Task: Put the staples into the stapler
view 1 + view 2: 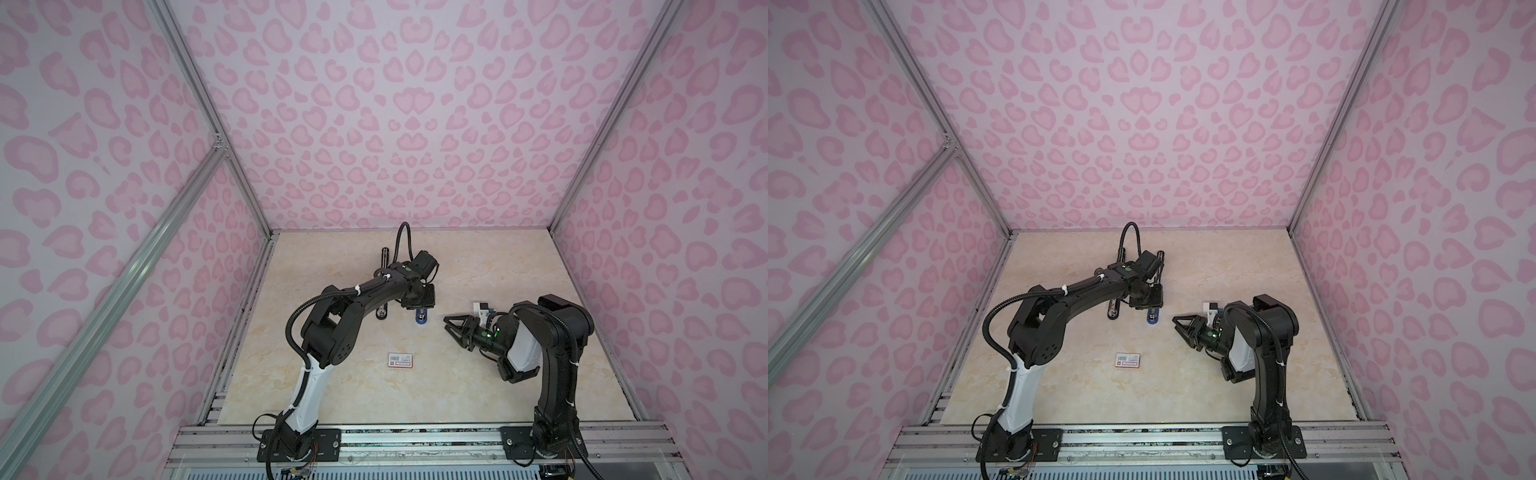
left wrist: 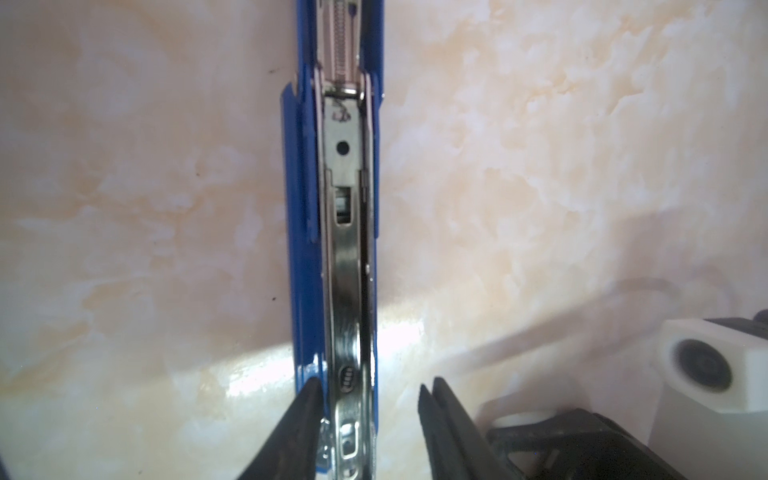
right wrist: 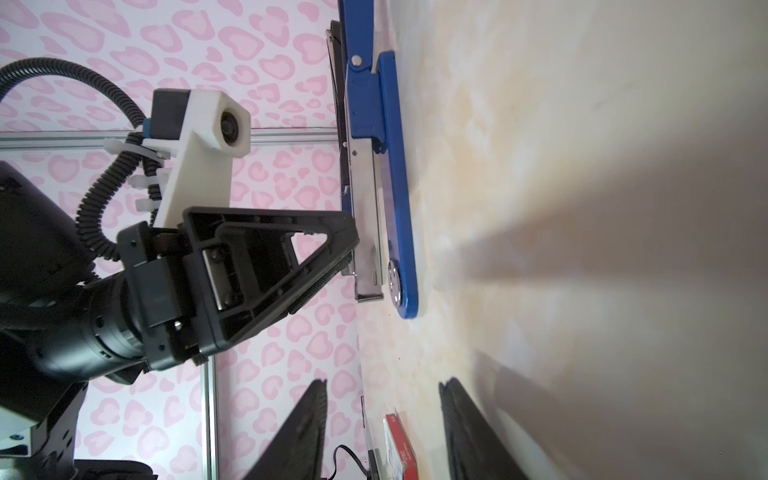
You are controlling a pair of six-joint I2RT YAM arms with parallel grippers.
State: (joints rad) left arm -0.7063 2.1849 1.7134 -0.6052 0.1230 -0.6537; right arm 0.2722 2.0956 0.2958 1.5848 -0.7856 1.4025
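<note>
The stapler (image 2: pixel 347 187) lies open on the table, a blue base (image 3: pixel 399 187) with its silver magazine facing up and a spring at the far end. In the top left view only its near blue end (image 1: pixel 421 319) (image 1: pixel 1153 318) shows under my left wrist. My left gripper (image 2: pixel 372 384) points down over that end, open, one finger (image 2: pixel 309 399) against the blue side, the other finger apart from it. My right gripper (image 1: pixel 451 326) (image 3: pixel 384 390) hovers open and empty to the right of the stapler. I cannot make out the staples in any view.
A small white box with a red label (image 1: pixel 400 360) (image 1: pixel 1128 360) lies nearer the front, seen edge-on past the right fingers as the box (image 3: pixel 399 440). A long black bar (image 1: pixel 380 311) lies left of the stapler. Pink patterned walls enclose the beige table (image 1: pixel 498 257).
</note>
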